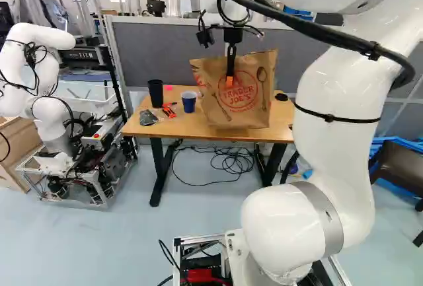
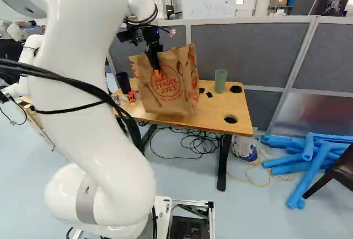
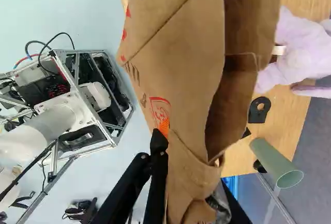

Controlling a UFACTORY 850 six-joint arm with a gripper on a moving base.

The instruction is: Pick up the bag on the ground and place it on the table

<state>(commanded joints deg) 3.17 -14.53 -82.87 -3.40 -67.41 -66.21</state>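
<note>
Left base view, bag (image 1: pixel 215 111) in gripper (image 1: pixel 230 80), table (image 1: pixel 172 126) beneath

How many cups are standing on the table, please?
3: black cup and blue cup, left of the paper bag in the left base view; green cup, right of it in the right base view. Others may be hidden.
</note>
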